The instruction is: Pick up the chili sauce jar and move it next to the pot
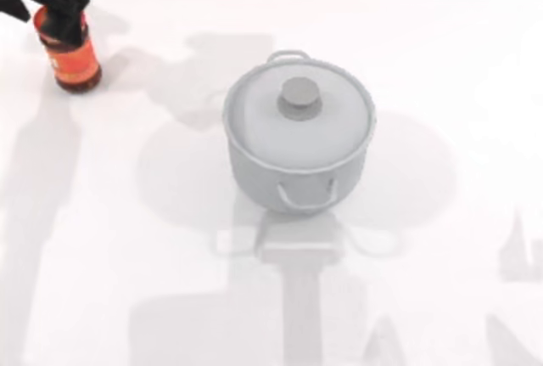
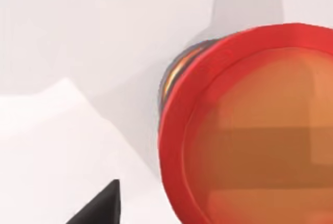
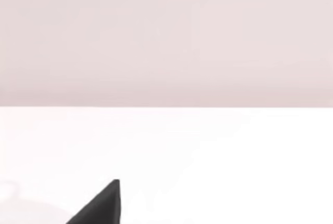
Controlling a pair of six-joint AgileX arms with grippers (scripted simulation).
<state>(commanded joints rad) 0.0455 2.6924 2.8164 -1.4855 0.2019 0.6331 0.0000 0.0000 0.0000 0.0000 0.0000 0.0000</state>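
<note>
Left gripper (image 1: 61,11), upper left of top view, is open at the lid end of the small cylindrical red-labelled chili sauce jar (image 1: 73,53), presumably to grip it. Large pale grey lidded metal pot (image 1: 299,135) sits centre frame, well apart; right arm not in top view, its fingers' state cannot be told

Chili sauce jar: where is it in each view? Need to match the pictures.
Top view: the chili sauce jar is at the table's far left corner, with the left gripper at its lid, well left of the pot.
Left wrist view: its orange-red lid fills much of the picture, close up.
Right wrist view: not in it; only bare table and wall.
Shared landmark: the orange-red lid, seen in the top and left wrist views.
</note>
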